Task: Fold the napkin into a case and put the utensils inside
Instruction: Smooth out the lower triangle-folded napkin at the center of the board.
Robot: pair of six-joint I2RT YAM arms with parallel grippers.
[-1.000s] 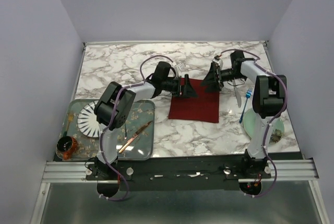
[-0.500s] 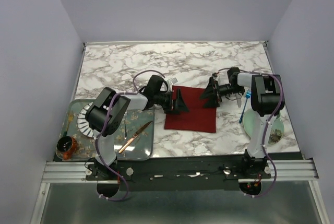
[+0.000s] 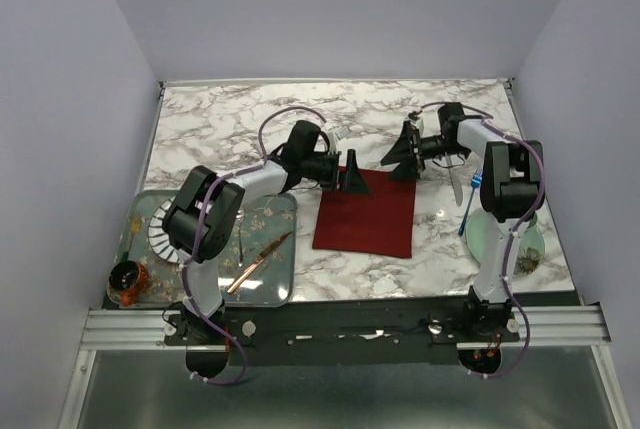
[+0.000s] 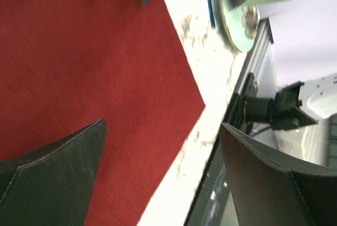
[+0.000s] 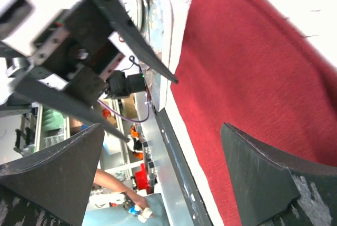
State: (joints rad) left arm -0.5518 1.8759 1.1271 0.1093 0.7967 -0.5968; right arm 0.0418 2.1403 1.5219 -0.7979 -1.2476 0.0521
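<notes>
The dark red napkin [image 3: 365, 214] lies flat and unfolded on the marble table. My left gripper [image 3: 352, 171] hovers open at its far left corner; its wrist view shows the napkin [image 4: 89, 68] under the left gripper [image 4: 163, 126] with nothing between the fingers. My right gripper [image 3: 402, 159] stands open just beyond the far right corner, over the napkin [image 5: 247, 68], as the right gripper [image 5: 160, 128] shows in its own view. The blue-handled fork [image 3: 468, 204] and a pale utensil [image 3: 455, 187] lie right of the cloth. No case shows.
A pale green plate [image 3: 500, 241] sits at the near right under the right arm. On the left, a glass tray [image 3: 280, 289] holds a copper knife [image 3: 258, 261] and a white fluted plate [image 3: 160, 229]. A small dark cup [image 3: 127, 282] stands at the near left corner.
The napkin has slid towards the near edge. Both grippers came towards me over it, then moved back to its far corners, open throughout.
</notes>
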